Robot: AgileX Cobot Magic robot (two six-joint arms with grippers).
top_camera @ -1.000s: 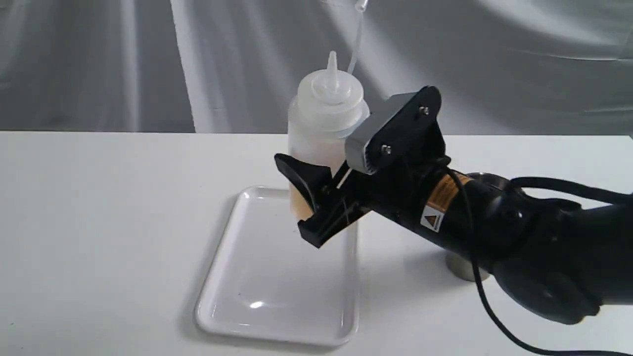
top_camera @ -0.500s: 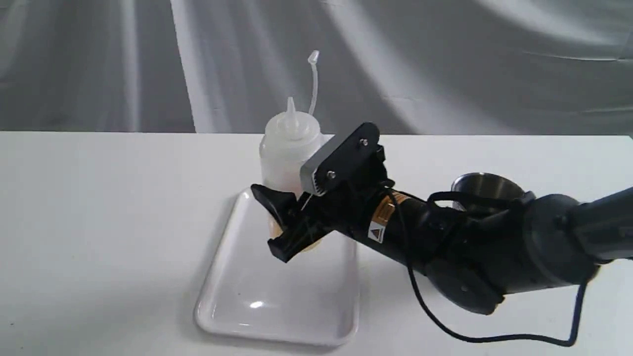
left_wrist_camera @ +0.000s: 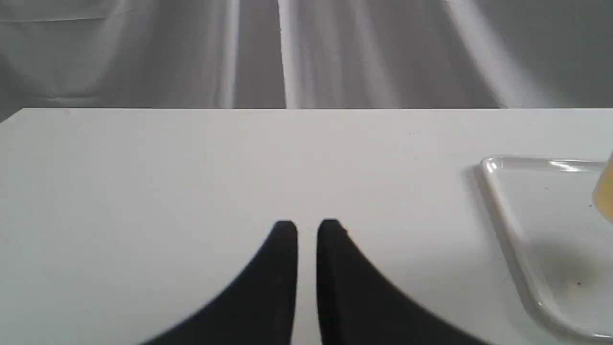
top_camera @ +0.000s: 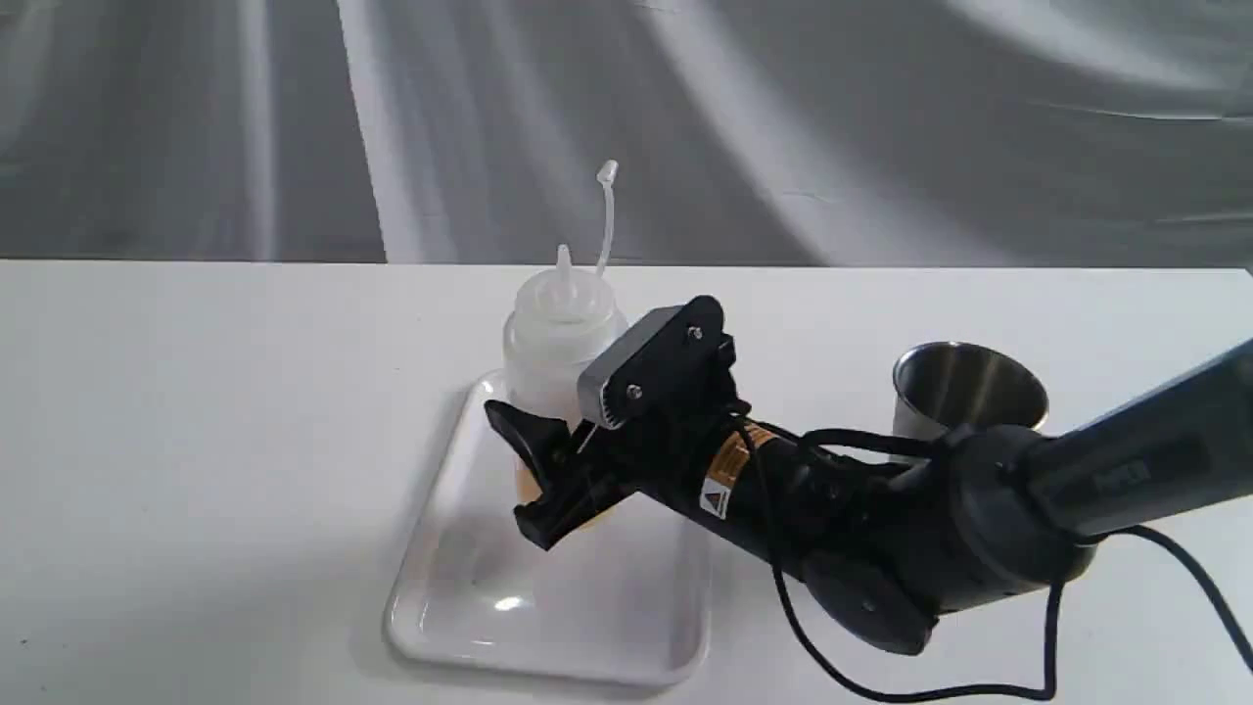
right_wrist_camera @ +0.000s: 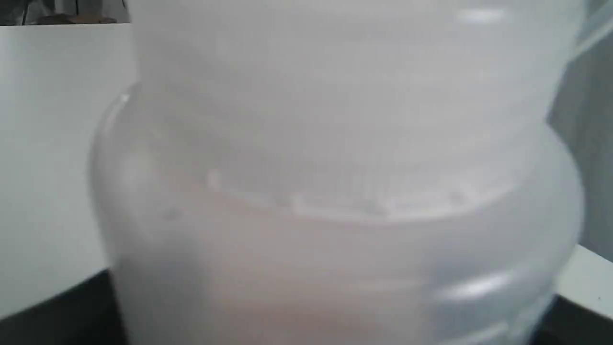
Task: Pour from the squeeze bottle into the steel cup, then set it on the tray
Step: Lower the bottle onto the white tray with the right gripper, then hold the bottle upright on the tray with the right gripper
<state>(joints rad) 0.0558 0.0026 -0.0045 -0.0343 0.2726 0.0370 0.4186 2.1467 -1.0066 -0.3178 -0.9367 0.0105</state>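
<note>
The squeeze bottle stands upright over the far half of the white tray, with its cap strap sticking up. My right gripper is shut on the bottle's lower body and hides the base. In the right wrist view the bottle fills the picture, and dark fingers show at the lower corners. The left wrist view shows the amber bottom a little above the tray. The steel cup stands upright to the right of the tray, partly behind my right arm. My left gripper hangs over bare table, holding nothing.
The white table runs wide to the left of the tray. A grey cloth backdrop hangs behind the far edge. A black cable loops from my right arm over the near right of the table.
My right gripper has carried the bottle down and to the left, from high above the tray's far right corner to low over the tray. The cup has come out from behind the arm.
</note>
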